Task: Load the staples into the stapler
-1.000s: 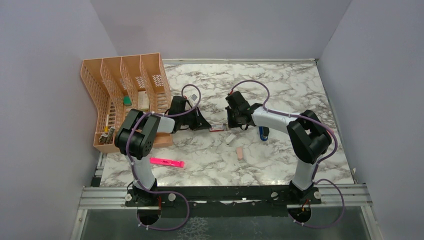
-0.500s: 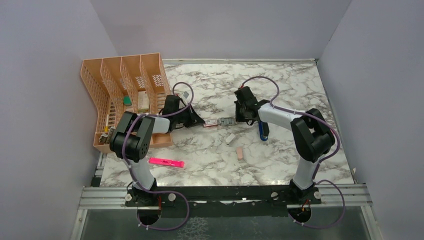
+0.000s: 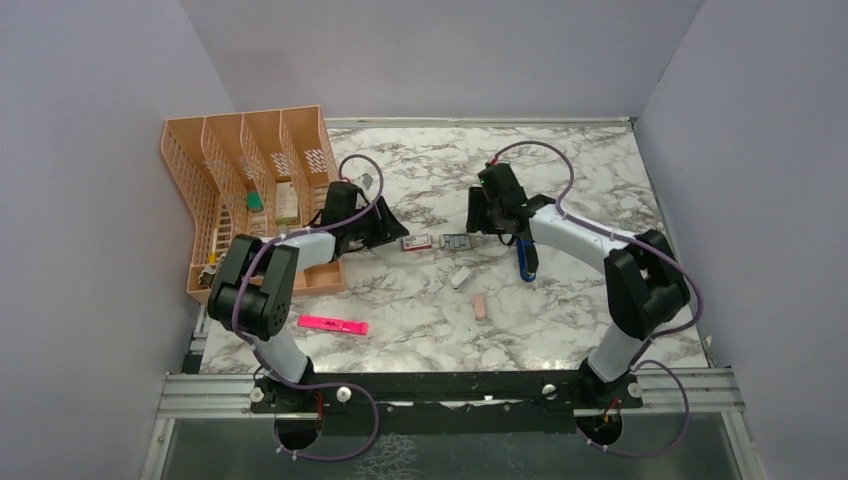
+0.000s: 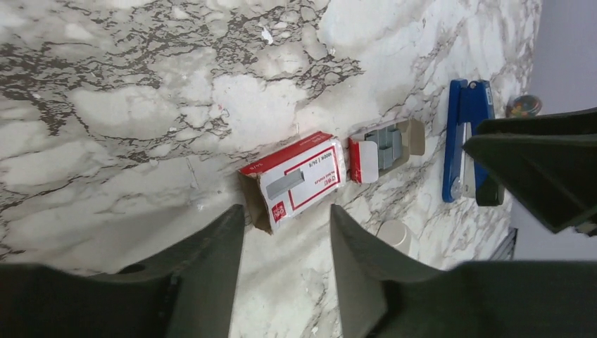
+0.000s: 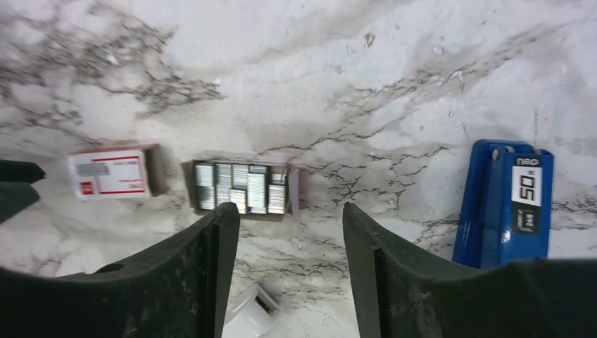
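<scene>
The left gripper point(image 4: 285, 264) hangs parted by the staple box point(image 4: 296, 179); the right gripper point(image 5: 288, 271), likewise parted, by the staples point(image 5: 243, 186), near the stapler point(image 5: 507, 204).

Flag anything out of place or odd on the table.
The staple tray lies outside its red-and-white sleeve, next to the sleeve's open end, with the staples exposed. I see no loose staples around it.

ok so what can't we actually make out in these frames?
stapler: right wrist view, near end hidden behind a finger of the right tool; loaded or not, cannot tell.
white piece: right wrist view, cut off by the bottom edge.
organizer contents: top view, too small.
box print: left wrist view, too small to read.
</scene>
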Tool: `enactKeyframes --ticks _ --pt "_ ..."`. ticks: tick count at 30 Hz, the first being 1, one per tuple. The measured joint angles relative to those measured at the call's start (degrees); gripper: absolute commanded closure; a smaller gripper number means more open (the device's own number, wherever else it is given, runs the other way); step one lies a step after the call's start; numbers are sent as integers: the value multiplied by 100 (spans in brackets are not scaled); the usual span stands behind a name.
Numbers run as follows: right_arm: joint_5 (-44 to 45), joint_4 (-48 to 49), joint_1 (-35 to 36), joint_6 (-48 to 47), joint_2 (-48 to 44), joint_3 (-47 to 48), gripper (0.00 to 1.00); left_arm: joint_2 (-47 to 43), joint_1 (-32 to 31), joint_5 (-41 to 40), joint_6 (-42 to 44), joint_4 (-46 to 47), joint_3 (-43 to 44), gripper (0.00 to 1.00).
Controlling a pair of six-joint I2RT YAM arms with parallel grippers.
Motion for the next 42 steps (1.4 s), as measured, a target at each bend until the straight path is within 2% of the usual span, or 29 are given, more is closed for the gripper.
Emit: enactKeyframes --ticks 4,9,14,18,20,23,26,37,42 --pt "177 -114 -4 -42 -638 -4 29 -461 -87 -111 120 -299 2 30" --pt "732 -396 -15 -79 -1587 -225 18 -1375 -295 -146 354 -564 -15 23" --pt "1272 -837 -76 221 -2378 -859 1 -2321 -358 -111 570 -605 -160 21" --pt "1539 -1104 -127 664 -2673 -1449 1 -2874 -358 -33 702 -647 -433 21" --pt "1534 -1154 -186 861 -2675 -1694 7 -3086 -358 -9 756 -741 -588 21" --pt "1513 -1176 -232 1034 -2658 -1976 30 -3324 -358 -7 826 -918 -793 21" --pt "1462 -1139 -258 1086 -2594 -2142 43 -3434 -358 -11 826 -1012 -933 21" --pt "1423 -920 -264 833 -2192 -2177 47 -3386 -358 -13 737 -1163 -962 21" --pt "1410 -763 -264 570 -2068 -2177 59 -3276 -365 -13 684 -1161 -962 21"
